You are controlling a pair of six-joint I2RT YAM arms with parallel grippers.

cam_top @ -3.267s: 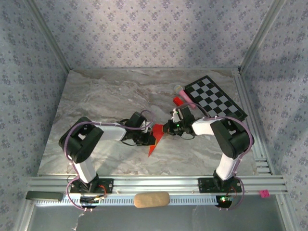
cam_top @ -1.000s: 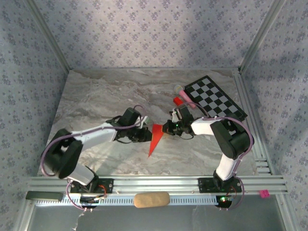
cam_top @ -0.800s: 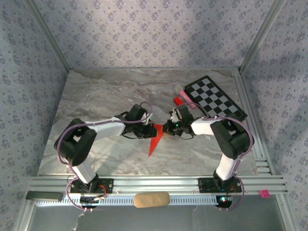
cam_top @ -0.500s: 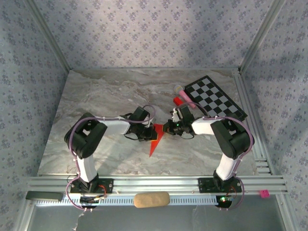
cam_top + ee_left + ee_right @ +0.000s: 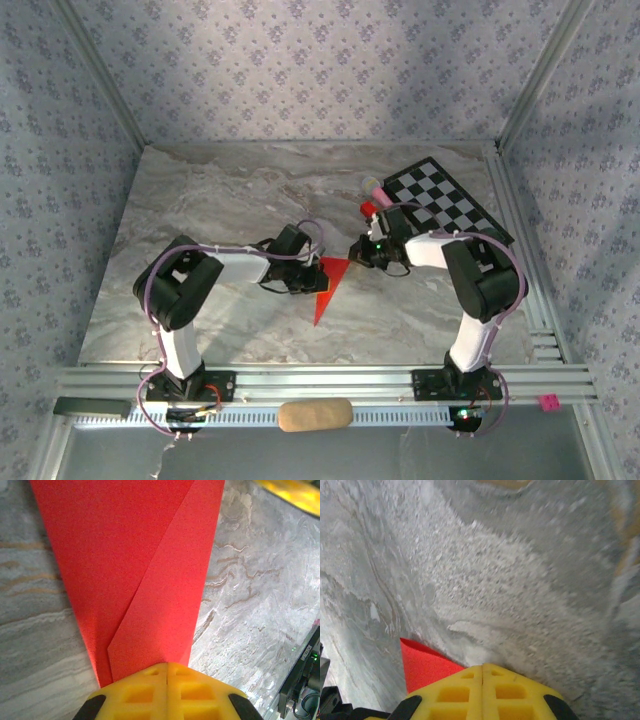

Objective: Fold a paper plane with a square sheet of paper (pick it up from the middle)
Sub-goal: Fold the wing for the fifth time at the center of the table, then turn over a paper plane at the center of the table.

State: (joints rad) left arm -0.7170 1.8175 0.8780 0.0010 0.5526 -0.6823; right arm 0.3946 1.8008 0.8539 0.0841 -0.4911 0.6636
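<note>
Left pincer (image 5: 310, 276) first: closed tight, yellow tips (image 5: 145, 690) pressed together and planted on the left edge of the paper plane (image 5: 329, 286). Cannot tell whether a layer is nipped between the tips or merely pinned beneath them to the tabletop (image 5: 200, 220). Right pincer (image 5: 362, 250): likewise closed, parked just beside the plane's far right corner, with a red corner peeking out beside its tips in the right wrist view and no paper seen between them.

Lies flat on the marbled tabletop between the two arms as a long red triangle, wide end away from the bases, point toward them. Shows, in the left wrist view, a diagonal flap edge running across the upper layer, so already folded well past the plain square.

Looks like a creasing step: flaps laid over, shut tips used to flatten a fold rather than to carry anything. Judged past the halfway mark, though not yet a finished dart.

Next, probably: open both pincers and draw the left one back from the plane. Needs a light touch. Risks skewing the fold or wrinkling the paper with too much sideways push. Worth staying clear of the small red block (image 5: 368, 208) and the chessboard (image 5: 447, 205) beyond the right pincer.
</note>
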